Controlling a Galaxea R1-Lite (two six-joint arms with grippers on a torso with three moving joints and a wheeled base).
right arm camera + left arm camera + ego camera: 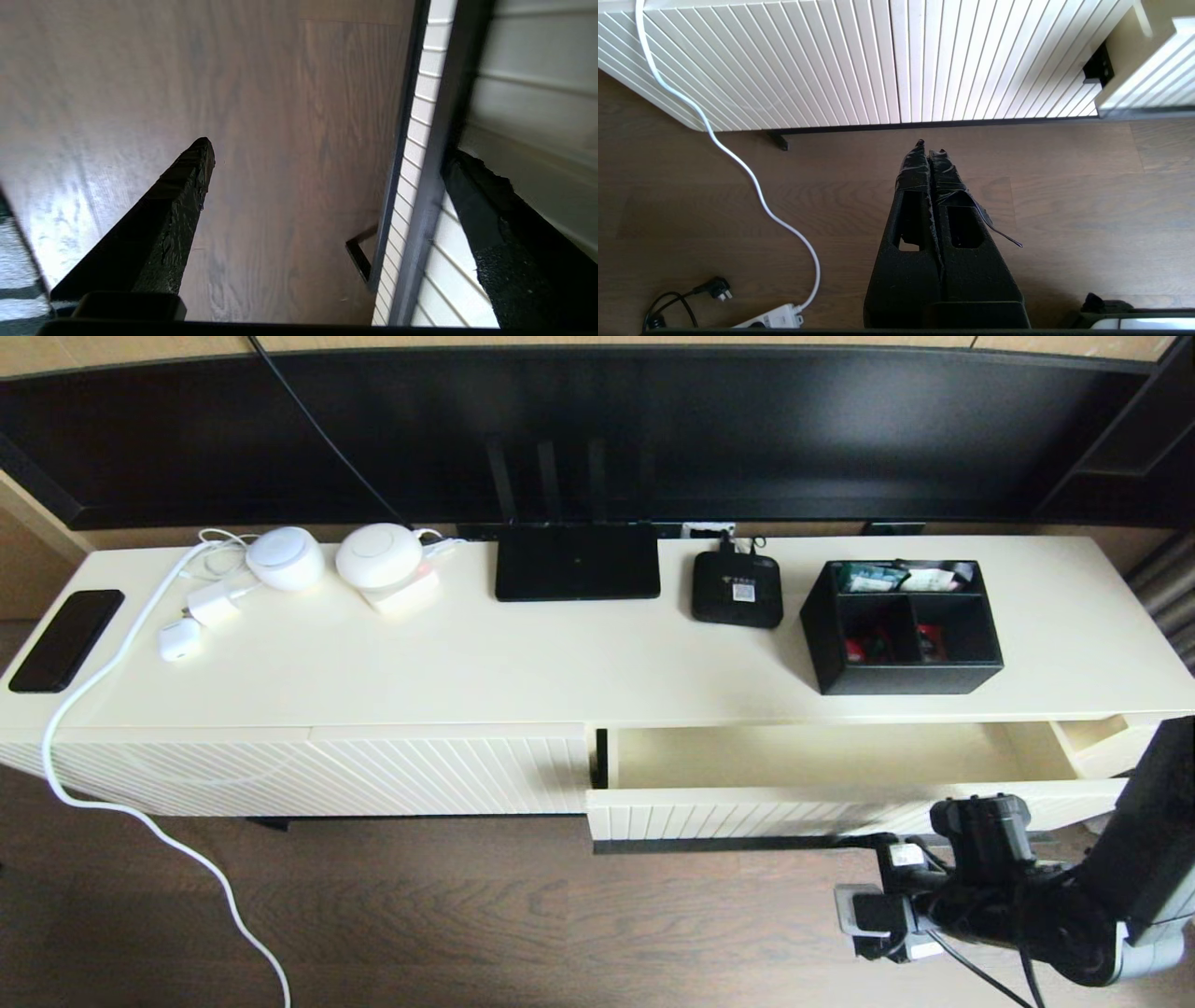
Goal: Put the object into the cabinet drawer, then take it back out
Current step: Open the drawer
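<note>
The black organizer box (901,625), with colourful packets in its compartments, stands on the cabinet top at the right. Just below it the cream cabinet drawer (747,812) is pulled out, its plain interior bare. My right arm (990,887) reaches in low at the drawer's front right. My right gripper (330,150) is open and holds nothing. The drawer's dark handle strip (434,186) runs between its fingers, close to one finger (472,205). My left gripper (929,147) is shut and empty, hanging over the floor before the ribbed panel (878,60).
On the cabinet top sit a flat black router (577,563), a small black set-top box (738,588), two white round devices (285,558), chargers and a black phone (65,639). A white cable (121,803) runs down to a power strip (775,317) on the wood floor.
</note>
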